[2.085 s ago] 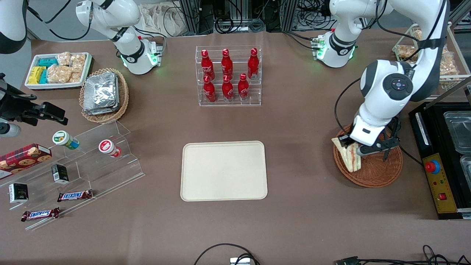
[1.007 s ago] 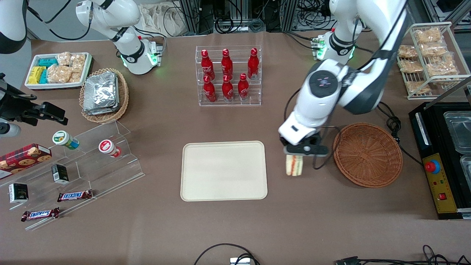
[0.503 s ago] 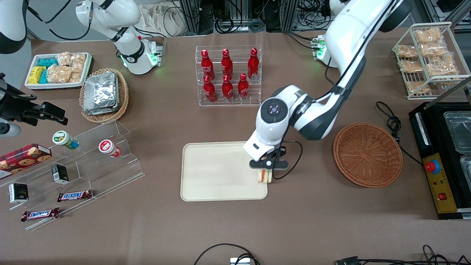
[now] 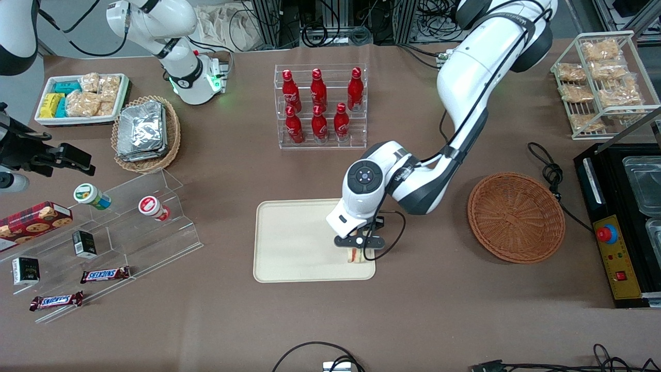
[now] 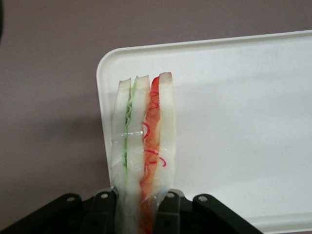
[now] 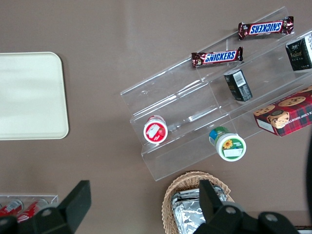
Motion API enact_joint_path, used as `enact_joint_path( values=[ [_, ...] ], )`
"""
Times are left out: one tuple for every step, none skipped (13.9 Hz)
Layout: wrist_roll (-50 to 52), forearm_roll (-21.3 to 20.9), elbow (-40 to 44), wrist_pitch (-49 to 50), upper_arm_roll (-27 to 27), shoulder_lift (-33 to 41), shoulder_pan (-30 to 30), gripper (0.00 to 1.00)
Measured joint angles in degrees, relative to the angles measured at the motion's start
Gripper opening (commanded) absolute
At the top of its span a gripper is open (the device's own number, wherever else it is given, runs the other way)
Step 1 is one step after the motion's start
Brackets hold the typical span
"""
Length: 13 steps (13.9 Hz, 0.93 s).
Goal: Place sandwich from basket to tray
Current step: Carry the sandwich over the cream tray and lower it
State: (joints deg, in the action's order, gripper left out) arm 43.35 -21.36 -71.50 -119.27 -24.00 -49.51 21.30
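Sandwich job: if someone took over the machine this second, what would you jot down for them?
Pincer: shut on the sandwich, over the tray at the corner nearest the basket.
Sandwich: on edge between the fingers, filling edge showing; whether it touches the tray is unclear.
Basket: empty.
Done: sandwich out of the basket and brought to the tray.
Left: set it down, open the pincer, pull the arm away.

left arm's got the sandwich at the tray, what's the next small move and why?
Probably lower slightly, then open. The gripper is shut on the wrapped triangular white-bread sandwich, over a corner of the flat cream rectangular tray. The round reddish-brown wicker basket is empty.
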Motion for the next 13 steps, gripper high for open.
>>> enact_joint_path(
  values=[
    [0.0, -0.02, 0.9, 0.0, 0.01, -0.96, 0.22, 0.21],
    [0.0, -0.04, 1.5, 0.0, 0.01, -1.7, 0.31, 0.22],
    [0.0, -0.05, 1.79, -0.01, 0.02, -2.28, 0.35, 0.22],
    [0.0, -0.07, 1.91, -0.01, 0.02, -2.78, 0.46, 0.22],
    [0.0, -0.08, 1.95, -0.02, 0.02, -3.21, 0.65, 0.23],
    [0.0, -0.08, 1.97, -0.06, 0.02, -3.62, 0.89, 0.24],
    [0.0, -0.08, 1.98, -0.18, 0.02, -3.97, 1.15, 0.24],
    [0.0, -0.09, 2.02, -0.25, 0.02, -4.24, 1.43, 0.27],
    [0.0, -0.09, 2.04, -0.25, 0.02, -4.46, 1.69, 0.31],
    [0.0, -0.09, 2.06, -0.31, 0.02, -4.65, 1.85, 0.38],
    [0.0, -0.09, 2.09, -0.45, 0.02, -4.85, 1.92, 0.47],
    [0.0, -0.1, 2.11, -0.62, 0.03, -5.0, 1.92, 0.59],
    [0.12, -0.1, 2.12, -0.92, 0.04, -5.15, 1.92, 0.66]
  ],
)
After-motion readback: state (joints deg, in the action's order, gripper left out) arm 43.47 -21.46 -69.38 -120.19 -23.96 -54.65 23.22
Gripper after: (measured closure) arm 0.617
